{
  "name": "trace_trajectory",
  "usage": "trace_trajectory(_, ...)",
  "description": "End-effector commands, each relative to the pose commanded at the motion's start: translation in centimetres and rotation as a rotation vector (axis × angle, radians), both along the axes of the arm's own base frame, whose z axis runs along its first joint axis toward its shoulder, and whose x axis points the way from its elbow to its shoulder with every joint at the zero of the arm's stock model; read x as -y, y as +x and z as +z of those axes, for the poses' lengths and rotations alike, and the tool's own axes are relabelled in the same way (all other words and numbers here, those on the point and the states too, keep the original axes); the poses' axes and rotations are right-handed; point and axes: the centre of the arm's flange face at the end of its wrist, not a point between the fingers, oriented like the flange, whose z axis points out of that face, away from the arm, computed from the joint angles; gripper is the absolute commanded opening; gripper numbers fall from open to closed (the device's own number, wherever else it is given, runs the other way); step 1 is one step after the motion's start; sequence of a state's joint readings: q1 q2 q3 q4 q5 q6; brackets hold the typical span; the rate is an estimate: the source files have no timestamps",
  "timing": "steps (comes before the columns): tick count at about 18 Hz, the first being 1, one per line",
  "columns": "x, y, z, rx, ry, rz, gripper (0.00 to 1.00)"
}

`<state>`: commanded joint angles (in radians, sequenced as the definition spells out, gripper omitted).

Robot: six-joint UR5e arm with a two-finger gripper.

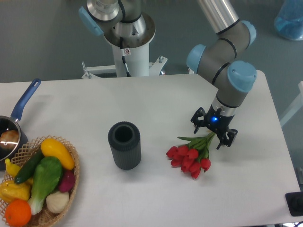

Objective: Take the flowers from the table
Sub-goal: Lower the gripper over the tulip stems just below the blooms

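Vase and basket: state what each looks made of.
Vase: looks like dark grey matte plastic or rubber; fine vertical ribs, no shine, so ceramic stays possible. Basket: woven wicker or similar fibre, tan and unglazed; the crossing strands show along its rim.

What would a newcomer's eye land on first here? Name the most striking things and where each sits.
First, the flowers, a red bunch lying right of centre on the white table, with the gripper down over their green stems. Next, the dark ribbed vase standing upright mid-table, left of the blooms. Then the wicker basket of colourful vegetables at the front left corner, beside a blue-handled pot.
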<state>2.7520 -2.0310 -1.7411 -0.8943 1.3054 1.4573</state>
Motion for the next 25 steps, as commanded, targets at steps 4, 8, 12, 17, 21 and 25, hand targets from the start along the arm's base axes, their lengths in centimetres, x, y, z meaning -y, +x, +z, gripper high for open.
trace_trajectory(4,-0.7,-0.1,0.0,-0.015,0.006,-0.008,1.0)
trace_trajectory(8,-1.7,-0.1,-0.2,-0.015,0.005,-0.016,1.0)
trace_trajectory(12,-2.4,0.4,-0.3,-0.015,0.004,-0.022,1.0)
trace_trajectory(17,-2.8,0.6,-0.9,-0.018,0.006,-0.03,1.0)
trace_trajectory(21,-2.8,0.7,-1.0,-0.015,0.004,-0.031,1.0)
trace_trajectory(25,-2.8,0.9,-1.3,-0.009,0.0,-0.033,1.0)
